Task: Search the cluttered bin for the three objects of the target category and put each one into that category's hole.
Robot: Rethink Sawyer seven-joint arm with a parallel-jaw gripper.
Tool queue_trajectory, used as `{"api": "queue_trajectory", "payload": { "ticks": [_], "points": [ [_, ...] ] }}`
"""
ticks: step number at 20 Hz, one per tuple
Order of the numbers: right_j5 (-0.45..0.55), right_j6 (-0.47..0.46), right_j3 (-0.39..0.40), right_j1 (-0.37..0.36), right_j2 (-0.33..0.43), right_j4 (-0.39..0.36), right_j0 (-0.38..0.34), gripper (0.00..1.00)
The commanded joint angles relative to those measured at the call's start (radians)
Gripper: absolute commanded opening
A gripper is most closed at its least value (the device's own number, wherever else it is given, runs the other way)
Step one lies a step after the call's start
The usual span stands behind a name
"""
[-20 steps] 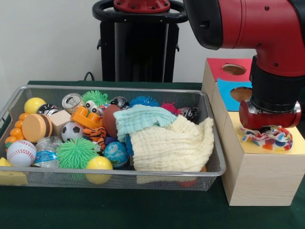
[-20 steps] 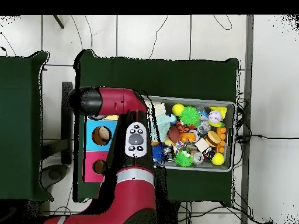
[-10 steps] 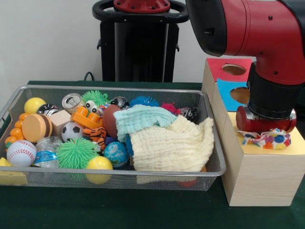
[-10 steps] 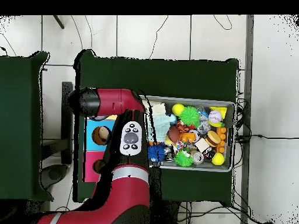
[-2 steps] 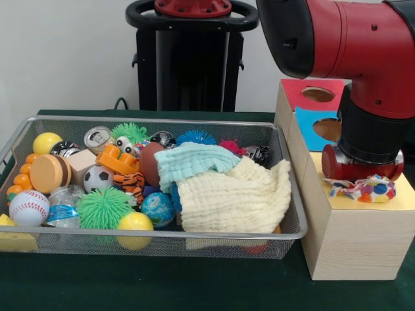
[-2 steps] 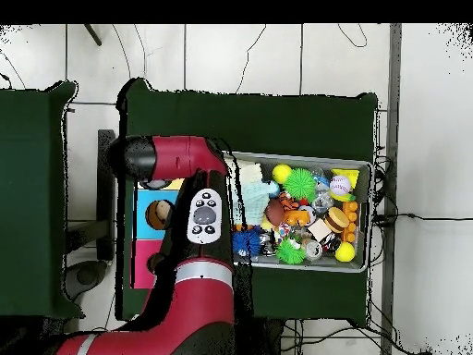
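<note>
A polka-dotted cloth lies bunched on the yellow top panel of the wooden box. The red wrist of my arm stands right over it and hides the gripper, which reaches down into the cloth. A teal cloth and a cream cloth lie piled at the right end of the wire bin. In the overhead view the arm covers the box's yellow end.
The box's red panel and blue panel each have a round hole. Balls, spiky toys, a can and toy food fill the left of the bin. The robot's black pedestal stands behind the bin.
The wrist has shifted slightly left and settled over the yellow panel. Less of the polka-dotted cloth shows under it now than a second ago.
</note>
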Motion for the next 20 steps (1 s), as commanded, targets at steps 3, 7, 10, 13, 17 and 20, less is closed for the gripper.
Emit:
{"api": "queue_trajectory", "payload": {
  "ticks": [3,7,10,13,17,20],
  "points": [
    [0.029,0.044,0.039,0.209,0.032,-0.088,-0.043,0.0],
    [0.037,0.037,0.041,0.206,0.041,-0.084,-0.049,0.0],
    [0.027,0.03,0.048,0.202,0.048,-0.082,-0.054,1.0],
    [0.028,0.024,0.052,0.199,0.053,-0.08,-0.057,1.0],
    [0.027,0.019,0.055,0.197,0.059,-0.082,-0.06,1.0],
    [0.017,0.011,0.06,0.195,0.065,-0.083,-0.065,1.0]
  ]
}}
